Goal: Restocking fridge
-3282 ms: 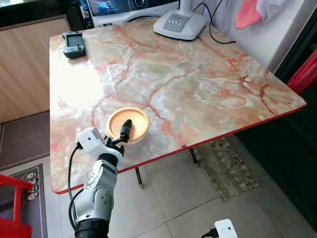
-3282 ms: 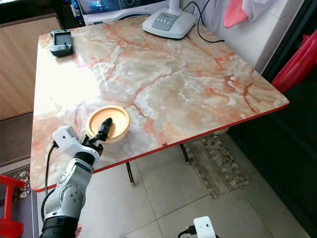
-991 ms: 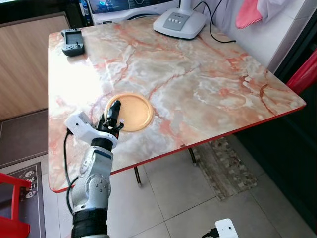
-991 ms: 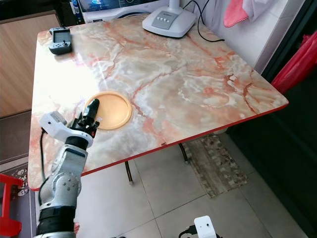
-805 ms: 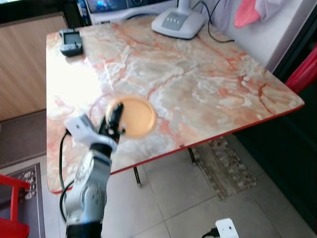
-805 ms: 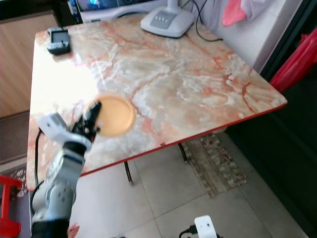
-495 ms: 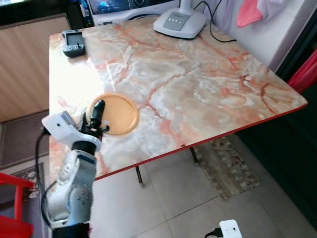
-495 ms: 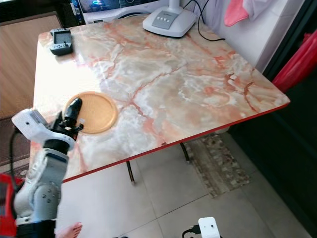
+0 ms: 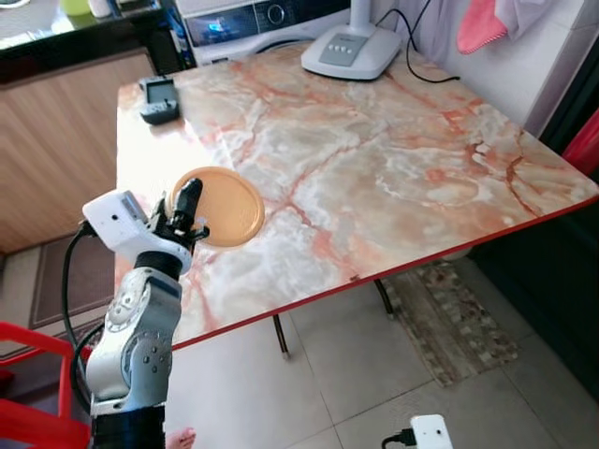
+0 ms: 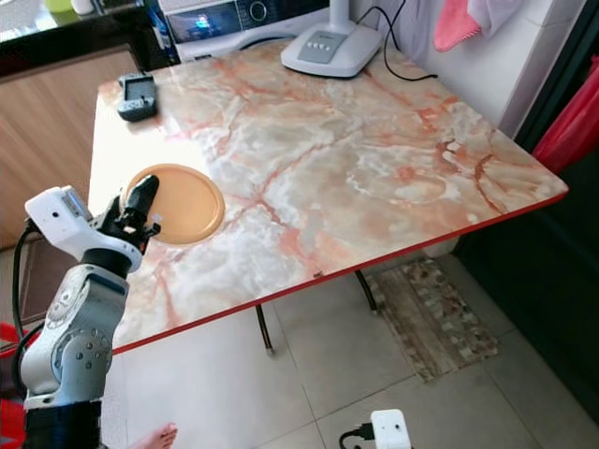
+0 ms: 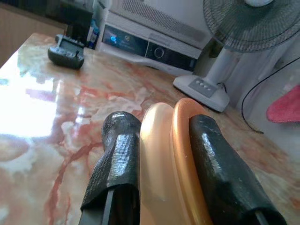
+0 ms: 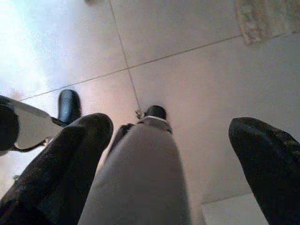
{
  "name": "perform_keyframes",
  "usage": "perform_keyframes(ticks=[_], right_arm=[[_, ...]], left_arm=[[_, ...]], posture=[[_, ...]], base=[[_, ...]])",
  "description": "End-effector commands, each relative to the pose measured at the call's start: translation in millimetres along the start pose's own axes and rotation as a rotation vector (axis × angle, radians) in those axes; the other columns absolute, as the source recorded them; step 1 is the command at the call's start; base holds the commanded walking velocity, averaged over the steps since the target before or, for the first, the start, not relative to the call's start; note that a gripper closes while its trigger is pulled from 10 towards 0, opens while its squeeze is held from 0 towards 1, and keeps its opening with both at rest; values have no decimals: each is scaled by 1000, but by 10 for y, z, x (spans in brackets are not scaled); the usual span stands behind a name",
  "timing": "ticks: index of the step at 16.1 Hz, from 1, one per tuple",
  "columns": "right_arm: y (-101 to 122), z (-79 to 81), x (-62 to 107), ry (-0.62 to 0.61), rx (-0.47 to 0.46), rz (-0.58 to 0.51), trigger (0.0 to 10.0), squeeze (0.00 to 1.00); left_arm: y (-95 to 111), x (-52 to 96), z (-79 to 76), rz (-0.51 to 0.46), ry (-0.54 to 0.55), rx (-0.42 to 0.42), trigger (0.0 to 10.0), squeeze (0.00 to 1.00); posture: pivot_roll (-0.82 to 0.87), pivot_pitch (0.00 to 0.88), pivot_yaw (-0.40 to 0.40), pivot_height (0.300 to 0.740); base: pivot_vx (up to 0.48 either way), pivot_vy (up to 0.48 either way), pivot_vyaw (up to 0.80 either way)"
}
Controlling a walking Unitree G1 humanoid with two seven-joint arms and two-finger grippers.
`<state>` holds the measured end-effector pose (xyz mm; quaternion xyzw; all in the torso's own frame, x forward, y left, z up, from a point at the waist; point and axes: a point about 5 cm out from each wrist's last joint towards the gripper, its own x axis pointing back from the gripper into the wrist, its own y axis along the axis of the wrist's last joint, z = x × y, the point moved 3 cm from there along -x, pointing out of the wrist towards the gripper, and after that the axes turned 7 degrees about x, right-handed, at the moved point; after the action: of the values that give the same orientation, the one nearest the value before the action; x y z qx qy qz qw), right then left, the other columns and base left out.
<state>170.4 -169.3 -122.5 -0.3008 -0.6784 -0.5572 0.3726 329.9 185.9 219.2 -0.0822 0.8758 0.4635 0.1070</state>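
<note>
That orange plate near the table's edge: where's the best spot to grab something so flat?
By its rim. The orange plate is shallow, so one finger goes above and one below its thin edge, from the table's near side, as the left gripper has it, rim clamped between its fingers.

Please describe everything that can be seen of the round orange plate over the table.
The orange plate is round and shallow with a raised rim, plain, and looks like plastic. It is held up at a tilt over the marble table's left part. The left gripper is shut on its near rim, one finger on each side.
</note>
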Motion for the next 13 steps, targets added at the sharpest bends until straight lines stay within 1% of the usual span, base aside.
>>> perform_keyframes(ticks=[1,2,3,4,6,7,8,9,10,11,12,13], right_arm=[[-181,67,32,12,-18,57,10000,0],[-182,53,34,2,-22,54,10000,0],[-166,27,37,-19,-52,30,10000,0],[-101,-41,50,-75,-116,-45,10000,0],[-38,-86,64,-108,-140,-109,10000,0],[303,-204,43,-135,-158,-238,10000,0],[946,-431,54,-177,-110,-418,10000,0],[990,-455,59,-185,-96,-428,10000,0],[1014,-521,66,-214,-68,-427,10000,0],[1045,-676,94,-264,-51,-433,10000,0],[1076,-750,116,-279,-58,-453,10000,0],[1110,-791,136,-286,-61,-475,10000,0]], left_arm=[[-28,-6,-50,3,-8,15,10000,0],[-55,1,-85,8,-14,22,10000,0],[-68,10,-118,9,-22,24,10000,0],[-84,25,-130,12,-23,26,10000,0],[-74,33,-104,7,-15,23,10000,0],[-70,36,-94,3,-10,19,10000,0],[-68,37,-103,0,-11,15,10000,0],[-69,37,-107,-1,-11,15,10000,0],[-69,39,-116,-3,-12,14,10000,0],[-72,47,-136,-6,-16,13,10000,0],[-79,54,-145,-5,-18,12,10000,0],[-84,57,-148,-4,-19,12,10000,0]], posture=[[73,95,96,740],[76,95,92,740],[78,97,88,740],[83,116,78,740],[76,126,75,740],[76,134,67,740],[76,141,60,740],[76,143,57,740],[78,144,55,740],[79,152,51,740],[79,156,50,740],[79,156,50,740]], base=[[0,0,0],[0,0,0],[0,0,0],[0,0,0],[0,0,0],[0,0,0],[0,0,0],[0,0,0],[0,0,0],[0,0,0],[0,0,0],[0,0,0]])
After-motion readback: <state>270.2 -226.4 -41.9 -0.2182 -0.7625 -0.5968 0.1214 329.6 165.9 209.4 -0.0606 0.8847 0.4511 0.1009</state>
